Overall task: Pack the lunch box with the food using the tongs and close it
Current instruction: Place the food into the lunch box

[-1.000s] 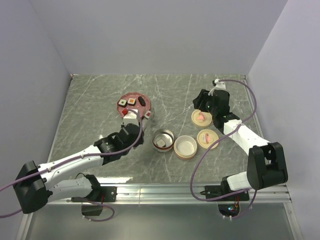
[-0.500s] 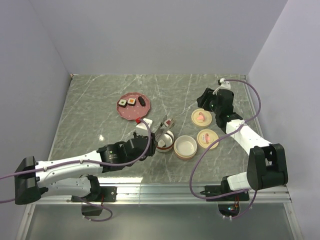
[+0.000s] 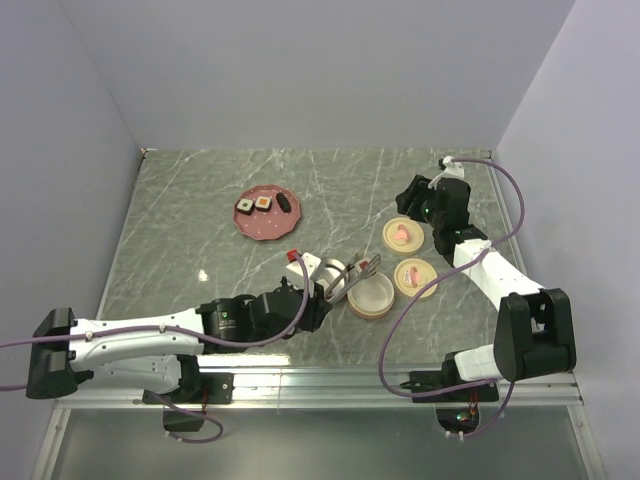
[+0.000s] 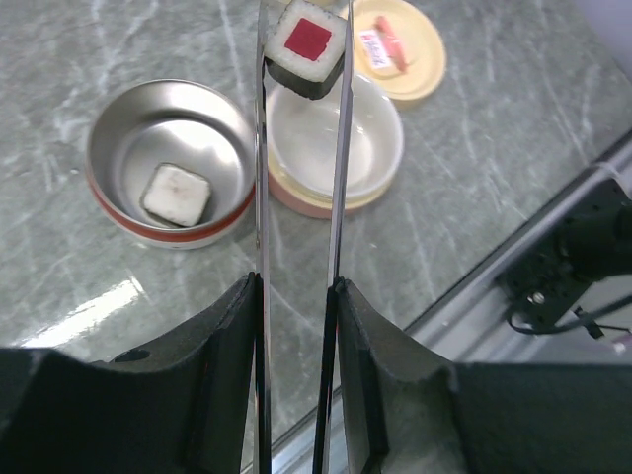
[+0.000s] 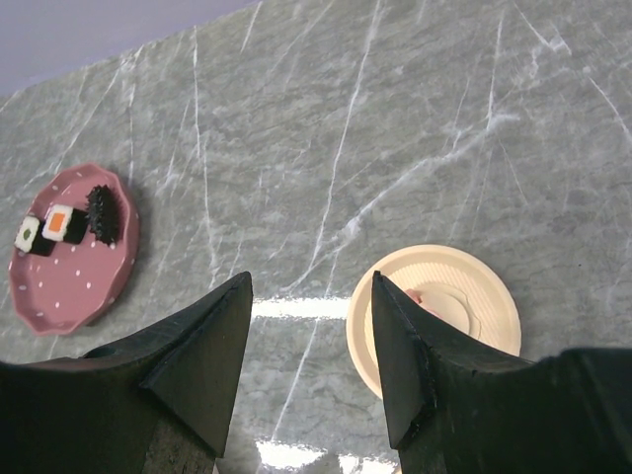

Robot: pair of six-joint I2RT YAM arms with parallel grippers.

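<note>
Left wrist camera: the left gripper (image 4: 296,288) is clamping narrowly on the tongs (image 4: 261,197), which are pinching a red-topped sushi piece (image 4: 308,44) over the cream bowl (image 4: 377,138). The right gripper (image 5: 311,296) is hovering partly open and empty above a cream lid (image 5: 464,296).

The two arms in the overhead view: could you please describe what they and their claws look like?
Both the left arm and the right arm have white links with black joint housings, and a purple cable loops along each. The left claw and right claw have matte black, wedge-shaped fingers.
</note>
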